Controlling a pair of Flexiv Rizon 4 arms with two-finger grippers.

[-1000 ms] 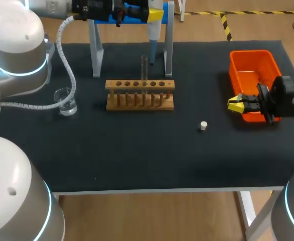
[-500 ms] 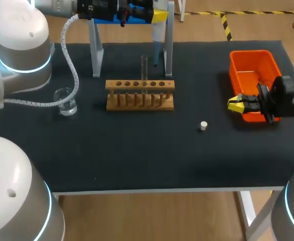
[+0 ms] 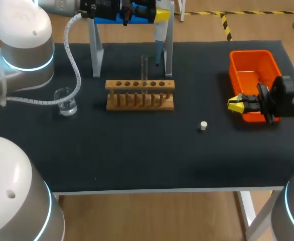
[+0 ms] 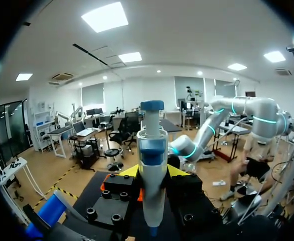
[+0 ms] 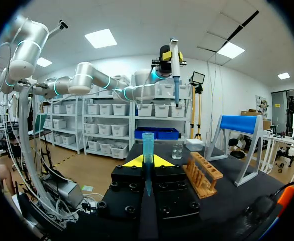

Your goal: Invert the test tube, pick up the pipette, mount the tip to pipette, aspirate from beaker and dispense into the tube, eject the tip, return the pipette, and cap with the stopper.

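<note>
**Head view:** The left gripper (image 3: 159,15), at the table's far edge beside the grey-legged pipette stand (image 3: 94,50), clamps the white-and-blue pipette (image 3: 159,35). The nozzle points down, just behind the wooden test-tube rack (image 3: 140,94). The right gripper (image 3: 239,103) sits well apart at the orange bin (image 3: 255,65). What it holds is too small to make out here.

**Left wrist view:** Both yellow-tipped fingers press the pipette's barrel.

**Right wrist view:** The fingers are closed on a translucent blue pipette tip (image 5: 147,150), which stands upright with its mouth up. The pipette hangs high ahead, beyond the rack. Mounting likely requires bringing the two vertical axes into line.
</note>
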